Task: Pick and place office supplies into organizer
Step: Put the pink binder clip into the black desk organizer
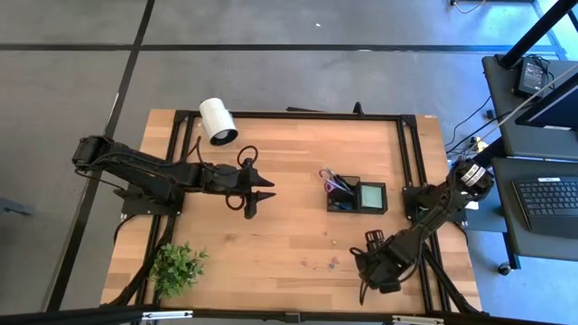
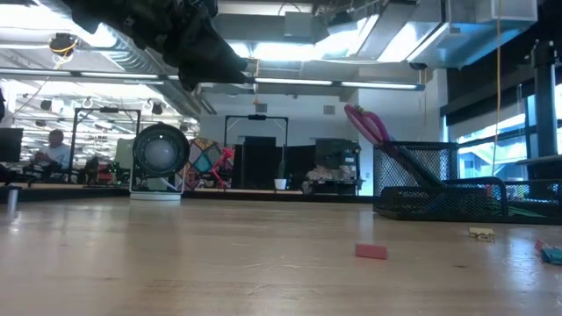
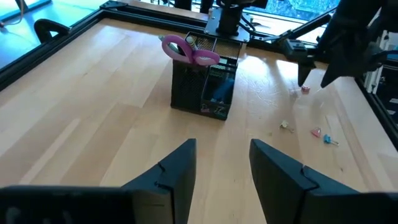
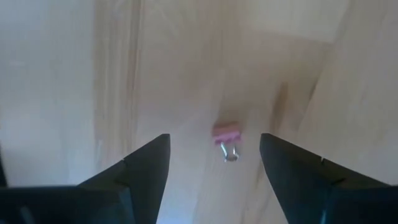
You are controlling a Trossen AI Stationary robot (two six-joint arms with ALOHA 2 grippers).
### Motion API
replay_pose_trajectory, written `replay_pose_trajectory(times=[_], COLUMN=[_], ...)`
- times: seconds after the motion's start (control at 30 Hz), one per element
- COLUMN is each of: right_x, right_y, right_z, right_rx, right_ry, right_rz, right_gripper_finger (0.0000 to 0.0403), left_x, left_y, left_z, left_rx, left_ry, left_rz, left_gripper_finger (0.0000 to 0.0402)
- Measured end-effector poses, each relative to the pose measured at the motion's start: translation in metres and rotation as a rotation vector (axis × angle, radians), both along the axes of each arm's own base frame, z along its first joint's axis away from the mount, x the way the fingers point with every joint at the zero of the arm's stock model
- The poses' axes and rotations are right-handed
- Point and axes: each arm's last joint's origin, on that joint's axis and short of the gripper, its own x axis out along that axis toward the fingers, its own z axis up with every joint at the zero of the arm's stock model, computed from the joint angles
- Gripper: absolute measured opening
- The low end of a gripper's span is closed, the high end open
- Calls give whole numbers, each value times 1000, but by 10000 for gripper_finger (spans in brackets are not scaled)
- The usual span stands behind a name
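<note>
- While the right gripper [image 4: 214,168] hangs over the near right part of the pale wooden table [image 1: 289,244], its jaws stand wide apart and hold nothing; a small pink binder clip [image 4: 225,135] lies on the wood between its fingers.
- Left gripper [image 3: 221,171] hovers left of centre, jaws parted and empty, facing the black mesh organizer [image 3: 205,84].
- Purple-handled scissors [image 3: 186,50] stand in the organizer's taller part.
- Small loose clips [image 3: 323,135] lie on the table to the organizer's near left.
</note>
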Motion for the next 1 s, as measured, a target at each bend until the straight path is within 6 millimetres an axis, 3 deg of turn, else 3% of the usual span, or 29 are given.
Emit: replay_pose_trajectory(times=[0.4,1.0], right_x=[-6,-5], right_y=[-9,-10], right_z=[-15,-18], right_rx=[-35,-72], right_ry=[-46,-96], right_rz=[79,-12], right_gripper_finger=[204,95], left_x=[0,0], left_y=[1,2], left_z=[0,0], left_rx=[7,8], left_ry=[-3,-1], left_rz=[47,55], left_gripper_finger=[143,143])
